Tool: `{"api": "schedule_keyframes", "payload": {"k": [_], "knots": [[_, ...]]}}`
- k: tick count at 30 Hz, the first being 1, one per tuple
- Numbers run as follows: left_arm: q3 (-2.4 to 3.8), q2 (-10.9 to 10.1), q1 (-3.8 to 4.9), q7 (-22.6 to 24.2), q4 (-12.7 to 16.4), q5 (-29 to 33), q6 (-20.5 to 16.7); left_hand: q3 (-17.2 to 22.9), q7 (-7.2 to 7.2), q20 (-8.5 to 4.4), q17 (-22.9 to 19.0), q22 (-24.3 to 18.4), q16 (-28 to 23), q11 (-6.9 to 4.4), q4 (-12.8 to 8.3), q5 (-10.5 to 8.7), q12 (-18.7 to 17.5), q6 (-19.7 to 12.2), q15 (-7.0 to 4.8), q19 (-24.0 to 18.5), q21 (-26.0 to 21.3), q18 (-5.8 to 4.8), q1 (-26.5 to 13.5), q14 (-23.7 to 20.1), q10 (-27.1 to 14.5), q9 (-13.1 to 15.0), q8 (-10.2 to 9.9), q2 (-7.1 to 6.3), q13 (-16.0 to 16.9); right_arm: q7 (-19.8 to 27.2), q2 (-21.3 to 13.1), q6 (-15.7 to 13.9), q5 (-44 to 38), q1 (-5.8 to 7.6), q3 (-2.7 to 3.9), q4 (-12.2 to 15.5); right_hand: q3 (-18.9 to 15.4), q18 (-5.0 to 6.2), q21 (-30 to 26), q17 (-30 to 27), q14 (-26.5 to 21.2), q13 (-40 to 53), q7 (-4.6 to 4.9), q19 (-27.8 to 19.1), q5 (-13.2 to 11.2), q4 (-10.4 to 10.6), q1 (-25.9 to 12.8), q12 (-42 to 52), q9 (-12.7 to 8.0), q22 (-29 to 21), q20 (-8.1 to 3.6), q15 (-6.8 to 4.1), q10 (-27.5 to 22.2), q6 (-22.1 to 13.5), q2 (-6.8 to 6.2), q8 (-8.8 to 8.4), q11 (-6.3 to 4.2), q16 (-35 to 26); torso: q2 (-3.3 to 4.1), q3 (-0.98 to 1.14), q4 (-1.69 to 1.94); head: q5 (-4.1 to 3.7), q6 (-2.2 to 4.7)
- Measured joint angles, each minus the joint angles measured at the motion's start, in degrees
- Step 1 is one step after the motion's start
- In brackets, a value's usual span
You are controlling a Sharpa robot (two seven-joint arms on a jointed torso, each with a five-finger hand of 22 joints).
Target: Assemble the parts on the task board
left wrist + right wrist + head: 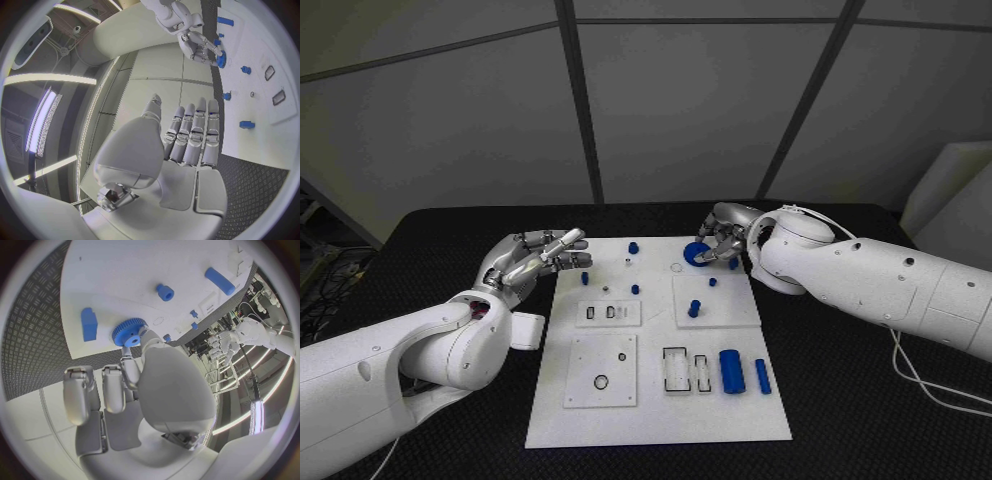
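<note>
The black desk (848,400) carries the white task board (661,410). Left hand (531,258) hovers at its far left corner, fingers (194,132) straight, holding nothing. Right hand (721,240) pinches a blue gear (697,254) over the board's far edge.

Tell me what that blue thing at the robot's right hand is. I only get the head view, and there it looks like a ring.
Observer: The right wrist view shows it is a blue gear with teeth all round its rim, pinched at the fingertips of the right hand.
Operator: And the left hand, is anything tucked in its palm?
Observer: No. In the left wrist view the left hand holds nothing, and its fingers lie straight, side by side.
</note>
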Motion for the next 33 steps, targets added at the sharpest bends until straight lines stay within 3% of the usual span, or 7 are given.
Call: {"api": "schedule_keyframes", "payload": {"k": [4,12,17,25,31,33], "knots": [[0.00,0.00,0.00,-0.02,-0.01,0.00,0.03,0.00,0.00,0.00,0.00,0.00,0.00,0.00,0.00,0.00,0.00,0.00,0.00,0.00,0.00,0.00,0.00,0.00,0.00,0.00,0.00,0.00,0.00,-0.07,-0.06,-0.26,-1.23,-0.04,0.03,0.32,1.49,0.01,0.00,0.00,-0.22,1.95,-0.44,0.00,0.67,-1.53,1.19,2.10,0.20,0.00,0.00,-0.22,0.90,3.13,1.31,1.38,-0.89,0.00,-0.01,0.01,0.00,0.03,0.00],[0.00,0.00,0.00,-0.05,-0.07,0.01,0.06,0.00,0.00,0.00,0.00,-0.05,0.00,0.00,0.00,0.00,0.00,0.00,0.00,0.00,0.00,0.00,0.00,0.00,0.00,-0.05,0.00,0.00,0.00,0.57,-0.27,-2.01,-3.67,-0.32,-0.05,1.11,3.20,0.00,0.00,-0.01,-0.21,2.39,-0.32,0.10,3.92,-4.50,1.85,4.05,0.03,0.00,-0.53,-0.63,1.93,3.28,1.96,1.41,-1.31,0.21,-0.02,0.04,0.00,0.04,0.00],[0.00,0.01,0.00,-0.07,-0.09,0.01,0.08,0.00,0.00,0.00,0.00,-0.05,0.00,0.00,0.00,0.00,0.00,0.00,0.00,0.00,0.00,0.00,0.00,0.00,0.00,-0.05,0.00,0.00,0.00,1.63,-0.44,-4.06,-4.87,-0.66,-0.18,2.35,3.25,0.00,0.00,-0.01,-0.21,2.41,-0.32,0.10,4.83,-4.87,2.26,4.45,0.00,-0.01,-0.53,-0.63,1.92,3.29,2.39,1.40,-1.30,0.21,-0.02,0.04,-0.01,0.08,0.00],[0.00,0.02,0.00,-0.10,-0.11,0.02,0.11,0.00,0.00,0.00,0.00,-0.04,0.00,0.00,0.00,0.00,0.00,0.00,0.00,0.00,0.00,0.00,0.00,0.00,0.00,-0.05,0.00,0.00,0.00,2.98,-0.93,-6.62,-6.28,-0.68,-0.16,6.74,3.09,0.00,0.00,-0.01,-0.21,2.41,-0.32,-0.10,5.16,-5.03,1.73,4.45,-0.80,-0.01,-0.72,-0.63,1.91,3.29,2.93,1.37,-1.30,0.21,-0.04,0.02,-0.01,0.49,0.13],[0.00,0.04,-0.01,-0.12,-0.10,0.02,0.13,0.00,0.00,0.00,0.00,-0.04,0.00,0.00,0.00,0.00,0.00,0.00,0.00,0.00,0.00,0.00,0.00,0.00,0.00,-0.04,0.00,0.00,0.00,3.09,1.04,-7.86,-7.63,-0.68,-0.12,9.17,3.09,0.00,0.00,-0.01,-0.21,2.41,-0.32,-0.10,5.56,-5.03,1.51,4.45,-0.82,-0.01,-0.72,-0.63,1.91,3.29,3.15,1.25,-1.30,0.21,-0.05,0.01,0.00,0.76,0.25],[0.00,0.07,-0.01,-0.13,-0.09,0.02,0.14,0.00,0.00,0.00,0.00,-0.04,0.00,0.00,0.00,0.00,0.00,0.00,0.00,0.00,0.00,0.00,0.00,0.00,0.00,-0.04,0.00,0.00,0.00,3.02,2.59,-8.31,-8.26,-0.67,-0.12,9.27,3.09,0.00,0.00,-0.02,-0.21,2.45,-0.32,-0.10,5.61,-5.03,1.28,4.46,-4.02,-0.01,-0.71,-0.62,1.91,3.29,3.38,1.25,-1.30,0.21,-0.05,-0.02,0.03,0.84,0.31]]}}
